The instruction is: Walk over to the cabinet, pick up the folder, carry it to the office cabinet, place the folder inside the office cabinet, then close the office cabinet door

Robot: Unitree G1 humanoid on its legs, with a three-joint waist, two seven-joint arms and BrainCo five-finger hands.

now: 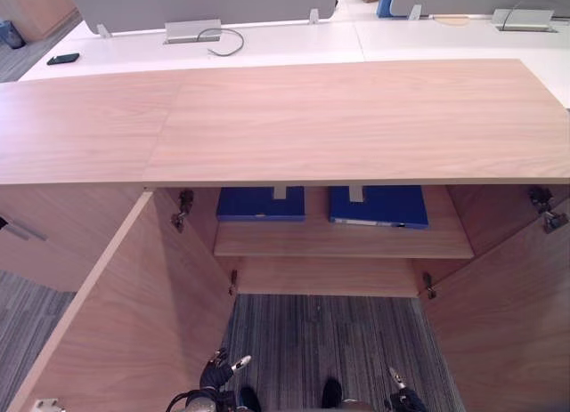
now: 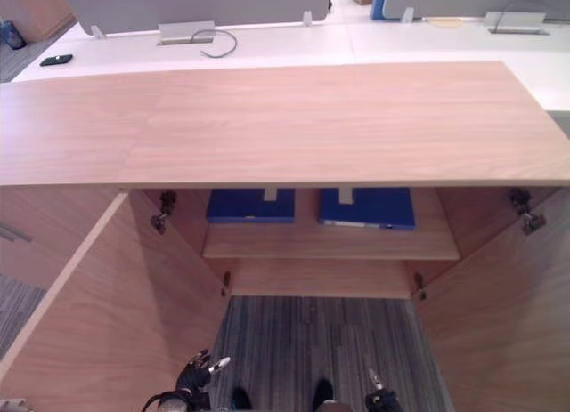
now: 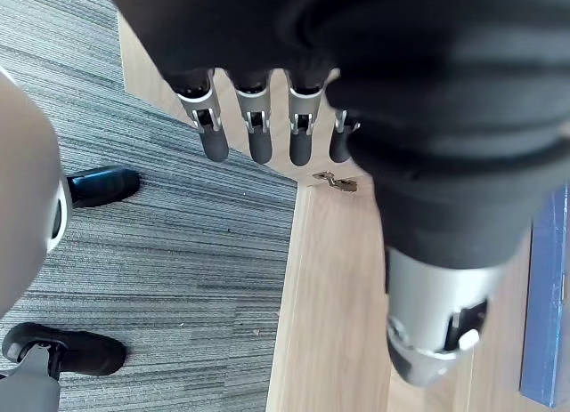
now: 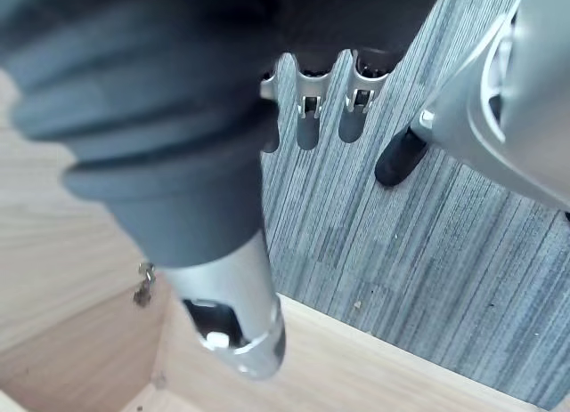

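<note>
while the office cabinet stands open, a blue folder and a second blue folder lie on its shelf; left hand and right hand hang low, fingers straight, slightly apart.

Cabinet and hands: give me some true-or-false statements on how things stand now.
1. The left door and right door of the cabinet both stand open. True.
2. The cabinet holds nothing. False: the left folder and right folder, both blue, lie apart on its shelf.
3. A folder is being carried. False: the left hand has straight fingers and holds nothing.
4. The right hand holds nothing. True.
5. Something black lies on the cabinet top. False: the black phone lies on the white desk behind it.
</note>
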